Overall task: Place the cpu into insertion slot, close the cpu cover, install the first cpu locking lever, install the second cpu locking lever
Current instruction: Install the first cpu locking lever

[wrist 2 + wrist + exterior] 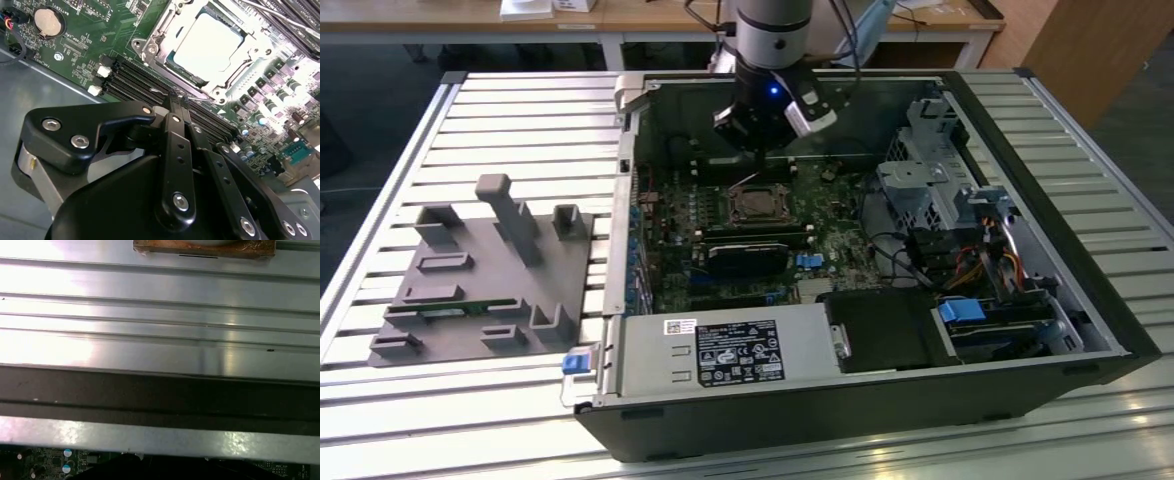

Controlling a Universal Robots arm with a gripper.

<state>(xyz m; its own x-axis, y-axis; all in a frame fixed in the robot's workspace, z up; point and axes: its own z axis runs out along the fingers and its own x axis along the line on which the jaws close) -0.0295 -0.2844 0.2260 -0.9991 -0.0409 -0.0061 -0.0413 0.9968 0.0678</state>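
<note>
The cpu (pixel 212 42) lies flat in the insertion slot (pixel 186 71), its pale metal top showing. The silver cpu cover (pixel 159 41) is folded down around it as a frame. In the second wrist view my gripper (pixel 176 99) is shut, its black fingers (pixel 175 145) pressed together. Their tips sit at the socket's edge beside a thin metal locking lever (pixel 200 96); I cannot tell whether they touch it. In the exterior view the gripper (pixel 750 165) hangs inside the open computer case, just behind the insertion slot (pixel 758 205).
Long black memory slots (pixel 135 75) run beside the socket, with a coin battery (pixel 49 21) further off. The case holds a power supply (pixel 720 350) and a drive cage (pixel 934 180). A grey fixture (pixel 480 270) stands at the exterior view's left on the slatted table (pixel 160 315).
</note>
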